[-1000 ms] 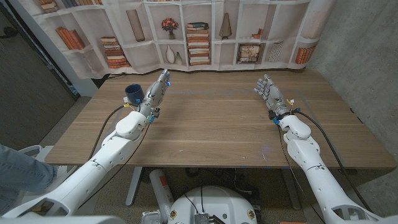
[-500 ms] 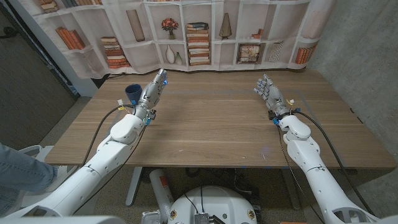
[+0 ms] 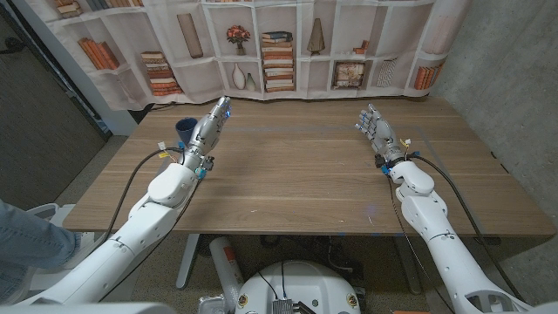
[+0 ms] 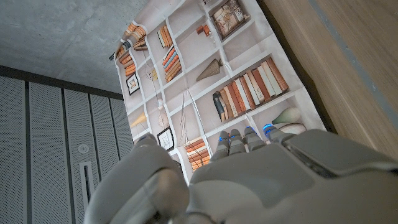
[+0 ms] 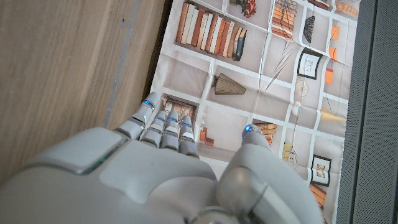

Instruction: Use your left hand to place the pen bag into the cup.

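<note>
A dark blue cup [image 3: 183, 130] stands upright near the table's far left corner, partly covered by my left hand [image 3: 210, 127]. That hand hovers just right of the cup, fingers stretched straight toward the far edge, nothing in it. In the left wrist view the left hand [image 4: 249, 180] shows the same straight fingers [image 4: 239, 138] with nothing between them. My right hand [image 3: 377, 131] stands at the far right of the table, fingers apart and holding nothing. The right wrist view also shows the right hand [image 5: 155, 174] spread.
The wooden table [image 3: 296, 179] runs wide between both arms. A curtain printed with bookshelves [image 3: 279, 52] hangs behind its far edge. A concrete wall [image 3: 514, 78] closes the right side. A person's leg in jeans [image 3: 26, 240] is at the lower left.
My left arm has swung a little to the left, bringing the hand closer to the cup. The right arm has not moved.
</note>
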Controlling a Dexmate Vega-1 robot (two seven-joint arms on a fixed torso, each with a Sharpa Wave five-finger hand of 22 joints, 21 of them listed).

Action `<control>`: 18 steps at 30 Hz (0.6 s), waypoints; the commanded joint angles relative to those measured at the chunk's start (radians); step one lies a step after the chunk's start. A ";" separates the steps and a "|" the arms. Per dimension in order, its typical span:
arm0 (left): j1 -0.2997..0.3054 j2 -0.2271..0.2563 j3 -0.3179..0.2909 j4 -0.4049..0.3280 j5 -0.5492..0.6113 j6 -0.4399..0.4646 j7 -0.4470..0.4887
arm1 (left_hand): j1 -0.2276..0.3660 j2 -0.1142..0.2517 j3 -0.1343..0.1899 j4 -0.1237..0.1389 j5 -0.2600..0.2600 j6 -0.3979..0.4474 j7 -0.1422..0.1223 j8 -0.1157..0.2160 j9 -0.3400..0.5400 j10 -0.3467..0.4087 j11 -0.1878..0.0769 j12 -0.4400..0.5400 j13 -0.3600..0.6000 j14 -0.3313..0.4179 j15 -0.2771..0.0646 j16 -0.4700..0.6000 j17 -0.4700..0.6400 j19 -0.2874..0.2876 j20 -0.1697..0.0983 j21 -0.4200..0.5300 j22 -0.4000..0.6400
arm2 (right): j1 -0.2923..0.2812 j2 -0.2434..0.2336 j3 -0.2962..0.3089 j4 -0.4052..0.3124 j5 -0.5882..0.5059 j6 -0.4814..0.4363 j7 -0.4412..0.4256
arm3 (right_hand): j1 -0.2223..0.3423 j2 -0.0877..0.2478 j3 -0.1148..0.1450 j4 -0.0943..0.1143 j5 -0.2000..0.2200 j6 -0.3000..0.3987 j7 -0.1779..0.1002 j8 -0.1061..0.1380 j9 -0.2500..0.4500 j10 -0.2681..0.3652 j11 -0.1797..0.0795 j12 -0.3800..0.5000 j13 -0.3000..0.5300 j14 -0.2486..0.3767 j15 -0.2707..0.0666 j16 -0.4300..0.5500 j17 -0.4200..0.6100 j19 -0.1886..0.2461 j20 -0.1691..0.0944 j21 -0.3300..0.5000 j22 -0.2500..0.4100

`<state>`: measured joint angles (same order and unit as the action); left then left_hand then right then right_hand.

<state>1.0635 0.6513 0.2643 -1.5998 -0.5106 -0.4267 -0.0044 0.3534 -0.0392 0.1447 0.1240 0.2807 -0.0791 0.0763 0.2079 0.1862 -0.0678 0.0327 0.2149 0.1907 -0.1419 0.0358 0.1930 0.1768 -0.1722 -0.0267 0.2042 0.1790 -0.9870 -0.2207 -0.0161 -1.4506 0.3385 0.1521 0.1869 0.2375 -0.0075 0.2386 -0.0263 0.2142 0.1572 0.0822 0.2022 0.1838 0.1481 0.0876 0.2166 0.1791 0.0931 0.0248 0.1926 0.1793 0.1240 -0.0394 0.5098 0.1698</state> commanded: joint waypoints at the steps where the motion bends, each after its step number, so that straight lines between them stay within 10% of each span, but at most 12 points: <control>1: 0.029 0.015 -0.023 -0.010 0.017 -0.030 -0.006 | 0.006 0.003 0.001 -0.009 0.007 0.014 0.003 0.008 0.002 0.005 0.001 0.005 -0.001 0.006 0.000 0.007 0.003 0.001 0.005 0.006 0.002 | -0.007 0.002 -0.004 -0.011 -0.007 -0.005 -0.016 | 0.003 0.002 0.002 -0.003 0.000 0.003 0.002 -0.005 0.003 0.009 0.004 -0.002 0.002 0.004 0.007 -0.001 0.002 0.002 -0.018 -0.008 0.003; 18: 0.105 0.050 -0.079 -0.071 0.079 -0.036 0.049 | 0.012 0.005 -0.001 -0.013 0.007 0.034 0.000 0.012 0.002 0.018 0.001 0.007 -0.001 0.022 0.001 0.009 0.003 0.013 0.011 0.008 0.002 | 0.006 0.022 -0.012 0.008 0.000 0.000 -0.026 | 0.004 0.004 0.001 -0.006 -0.001 0.010 0.001 -0.003 0.003 0.016 0.001 -0.002 0.003 0.009 0.006 0.000 0.001 0.007 -0.016 -0.016 0.004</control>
<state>1.1138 0.6759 0.2252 -1.6299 -0.4621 -0.4570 0.0186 0.3534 -0.0391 0.1445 0.1157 0.2807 -0.0551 0.0767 0.2157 0.1862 -0.0541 0.0357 0.2186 0.1857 -0.1221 0.0357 0.1929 0.1769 -0.1612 -0.0157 0.2042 0.1789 -0.9910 -0.2104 -0.0216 -1.4569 0.3348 0.1481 0.1674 0.2375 -0.0075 0.2386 -0.0262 0.2142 0.1572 0.0822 0.2022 0.1838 0.1558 0.0877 0.2166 0.1790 0.0930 0.0248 0.1927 0.1792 0.1240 -0.0394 0.4952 0.1697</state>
